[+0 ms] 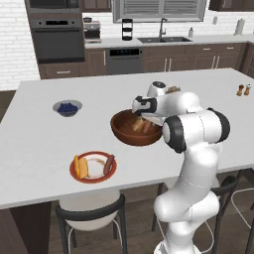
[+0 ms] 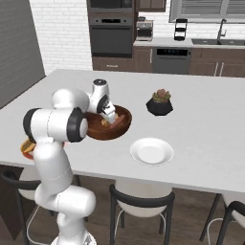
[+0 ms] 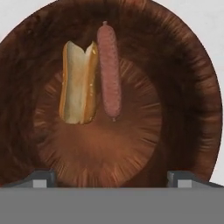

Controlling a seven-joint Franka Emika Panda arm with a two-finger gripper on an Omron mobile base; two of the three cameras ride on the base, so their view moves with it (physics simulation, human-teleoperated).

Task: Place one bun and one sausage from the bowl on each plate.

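The gripper (image 1: 144, 118) is held over the wooden bowl (image 1: 121, 133), its fingertips (image 3: 43, 178) spread wide with nothing between them. In the bowl, one bun (image 3: 79, 88) and one sausage (image 3: 109, 70) are seen lying side by side, touching or nearly so. The red-rimmed plate (image 1: 75, 171) is already loaded with a bun and a sausage; the plain white plate (image 2: 151, 151) is bare. The main risk is judged to lie in that closeness: if the fingers are lowered astride one item, the other may be nudged or caught too. A grip on the sausage's rounded skin may also slip, and the bowl's wall could be struck on descent.
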